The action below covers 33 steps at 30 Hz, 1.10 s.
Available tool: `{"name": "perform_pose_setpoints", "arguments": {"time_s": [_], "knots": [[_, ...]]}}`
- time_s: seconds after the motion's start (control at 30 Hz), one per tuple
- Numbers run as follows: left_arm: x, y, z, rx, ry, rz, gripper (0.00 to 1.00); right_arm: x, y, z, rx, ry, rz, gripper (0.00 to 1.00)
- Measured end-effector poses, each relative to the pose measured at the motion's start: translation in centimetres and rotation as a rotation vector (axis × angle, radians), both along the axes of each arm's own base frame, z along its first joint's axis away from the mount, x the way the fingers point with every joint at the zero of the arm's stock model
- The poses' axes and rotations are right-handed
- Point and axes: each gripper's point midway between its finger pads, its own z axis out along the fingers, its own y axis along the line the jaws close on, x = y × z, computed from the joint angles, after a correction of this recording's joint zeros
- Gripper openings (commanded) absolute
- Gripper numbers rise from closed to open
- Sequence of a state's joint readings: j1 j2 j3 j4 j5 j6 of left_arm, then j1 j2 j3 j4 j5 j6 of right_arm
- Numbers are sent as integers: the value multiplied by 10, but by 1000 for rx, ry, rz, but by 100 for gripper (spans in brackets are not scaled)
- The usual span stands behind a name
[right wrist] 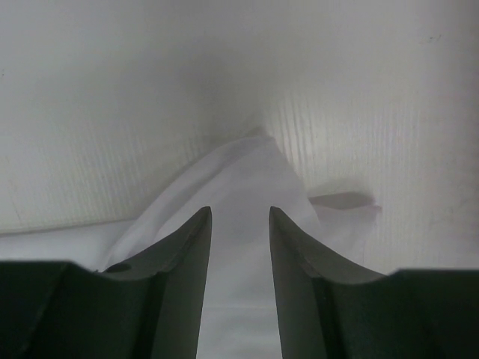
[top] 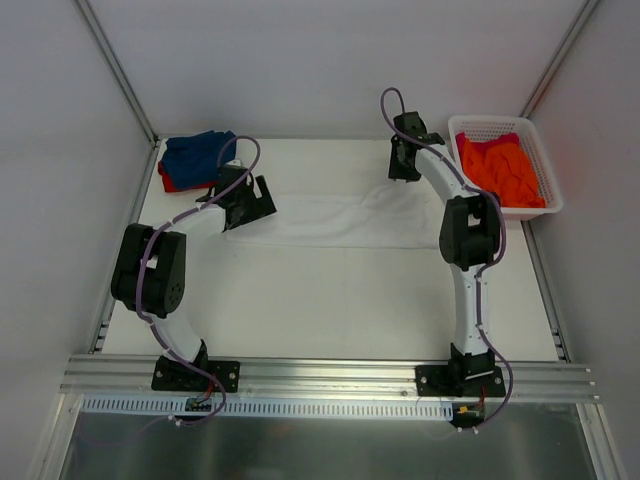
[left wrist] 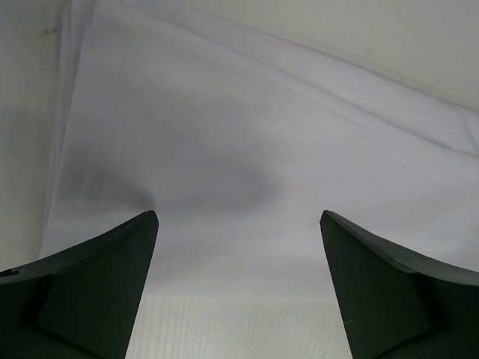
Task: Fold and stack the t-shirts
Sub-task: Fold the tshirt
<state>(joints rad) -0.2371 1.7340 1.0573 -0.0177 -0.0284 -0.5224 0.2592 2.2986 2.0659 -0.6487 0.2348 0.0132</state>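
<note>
A large white t-shirt [top: 330, 220] lies spread flat across the back middle of the table. My left gripper [top: 258, 205] hovers low over its left end, open wide, and in the left wrist view the white t-shirt [left wrist: 247, 149] fills the space between the left gripper [left wrist: 239, 224] fingers. My right gripper [top: 405, 168] sits at the shirt's far right corner. Its jaws [right wrist: 239, 213] stand partly apart, open, over a pointed corner of the white t-shirt [right wrist: 247, 179]. A blue t-shirt [top: 200, 152] lies folded on a red t-shirt [top: 168, 183] at the back left. An orange t-shirt [top: 500, 170] lies crumpled in the basket.
A white lattice basket [top: 490, 122] stands at the back right edge of the table. Enclosure walls rise behind and at both sides. A metal rail [top: 330, 375] with both arm bases runs along the near edge.
</note>
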Motion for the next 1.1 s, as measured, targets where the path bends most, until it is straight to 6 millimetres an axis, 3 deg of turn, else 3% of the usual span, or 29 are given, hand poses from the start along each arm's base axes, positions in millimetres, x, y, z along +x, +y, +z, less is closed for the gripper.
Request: {"name": "perform_pose_setpoints", "arguments": {"time_s": [0.17, 0.4, 0.83, 1.1], "knots": [[-1, -3, 0, -1, 1, -9, 91, 11, -17, -13, 34, 18, -17, 40], [-2, -6, -1, 0, 3, -16, 91, 23, -36, -10, 86, -2, -39, 40], [-5, -10, -7, 10, 19, -33, 91, 24, -25, -41, 155, 45, -1, 39], [-5, -10, -8, 11, 19, -35, 91, 27, -21, -39, 173, 32, 10, 16]]}}
